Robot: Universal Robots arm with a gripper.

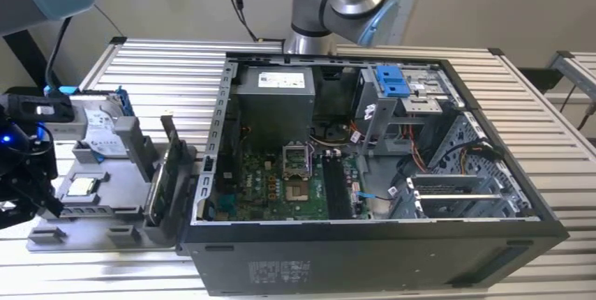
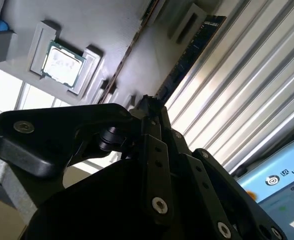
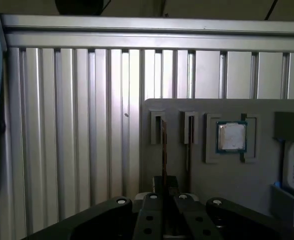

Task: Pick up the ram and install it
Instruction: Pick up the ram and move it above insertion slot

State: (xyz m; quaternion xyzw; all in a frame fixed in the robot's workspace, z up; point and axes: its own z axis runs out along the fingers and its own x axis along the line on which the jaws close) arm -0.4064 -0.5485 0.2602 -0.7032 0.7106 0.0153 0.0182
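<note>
The ram point(image 1: 172, 152) is a long dark stick held on edge in my gripper, over the grey tray's point(image 1: 102, 206) side away from the computer case. In the first wrist view the ram point(image 3: 164, 147) shows as a thin edge, lined up beyond my fingertips. In the second wrist view the ram point(image 2: 192, 55) runs away from them. My gripper point(image 1: 33, 199) hangs at the exterior view's left edge, over the tray's far end, holding the ram by one end. The gripper point(image 3: 165, 187) point(image 2: 148, 106) is shut on the ram.
A second, greenish card point(image 1: 153, 192) stands in a slot of the tray. A processor chip point(image 3: 231, 136) and a hard drive point(image 1: 93, 129) also lie in the tray. The open computer case point(image 1: 373, 160) with its motherboard point(image 1: 279, 181) sits to the exterior view's right of the tray, on a ribbed metal table point(image 1: 158, 63).
</note>
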